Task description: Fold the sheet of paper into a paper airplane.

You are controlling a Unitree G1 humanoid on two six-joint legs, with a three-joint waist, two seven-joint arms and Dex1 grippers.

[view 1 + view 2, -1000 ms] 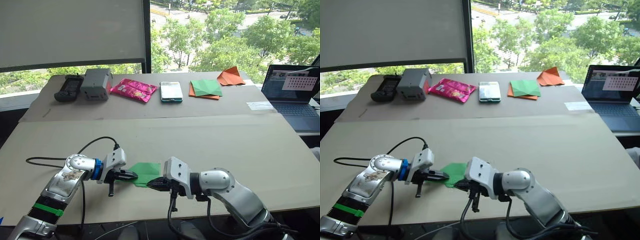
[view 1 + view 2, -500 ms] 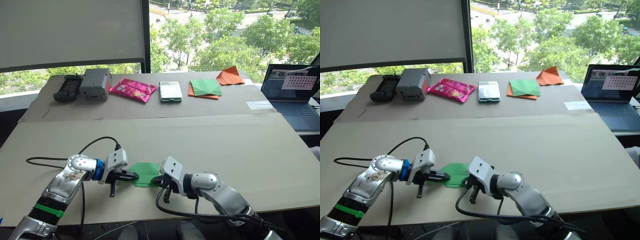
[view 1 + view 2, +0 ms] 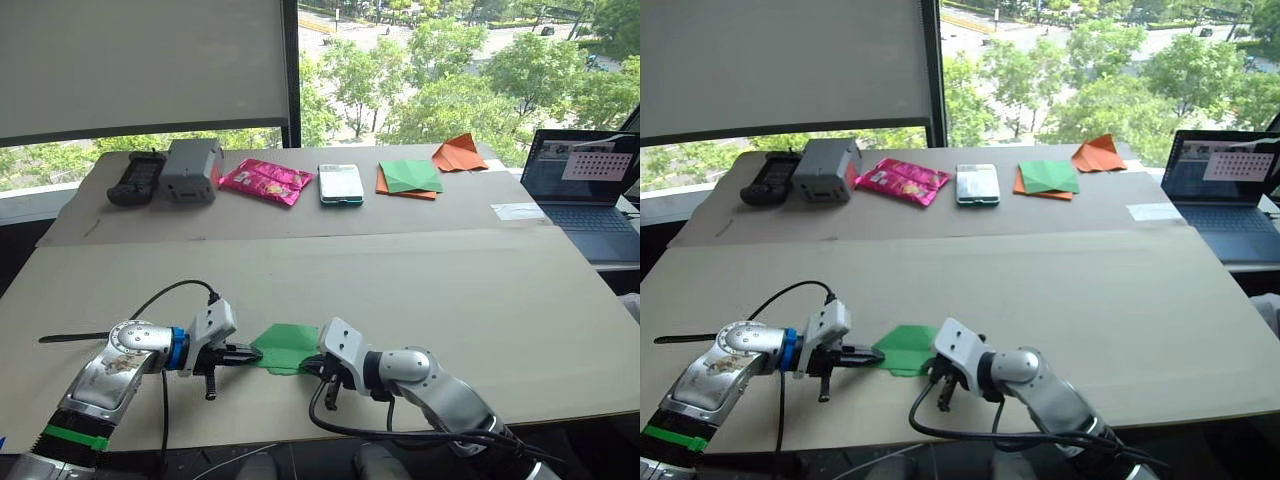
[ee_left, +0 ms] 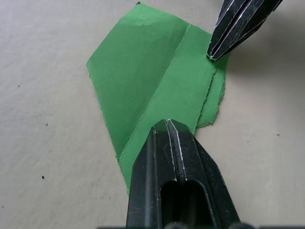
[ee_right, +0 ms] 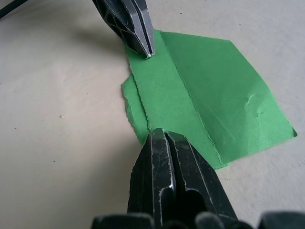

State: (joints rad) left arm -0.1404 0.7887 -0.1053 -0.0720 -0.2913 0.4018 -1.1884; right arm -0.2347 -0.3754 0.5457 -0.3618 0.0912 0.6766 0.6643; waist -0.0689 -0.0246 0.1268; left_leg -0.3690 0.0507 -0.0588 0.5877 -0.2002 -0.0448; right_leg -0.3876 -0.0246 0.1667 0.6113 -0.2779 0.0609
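Sheet of paper (image 3: pixel 288 346): bright green, folded into a flat multi-layer piece, lying on the near part of the tan cardboard tabletop (image 3: pixel 480 290), between the two grippers. One straight crease runs along its long axis, and that axis lies roughly along the line joining the two grippers. The layered, ragged edges face the robot; whether one end forms a nose cannot be told.

Left gripper (image 4: pixel 167 125): fingers pressed together, tips at the paper's left edge. Whether paper sits between them is hidden.

Right gripper (image 5: pixel 158 135): fingers likewise closed, tips at the paper's right edge; a pinch cannot be confirmed.

Beyond the sheet, a seam crosses the cardboard. Farther back from the sheet sit a black device (image 3: pixel 137 175), a grey box (image 3: pixel 192 167), a pink foil packet (image 3: pixel 267 180), a white-and-green pack (image 3: pixel 341 184), a green-and-orange paper stack (image 3: pixel 410 178) and orange folded paper (image 3: pixel 460 153). Far right of the sheet, an open laptop (image 3: pixel 585 175), cut off by the frame. Behind all, a window with a lowered blind (image 3: pixel 140 62) and trees outside.
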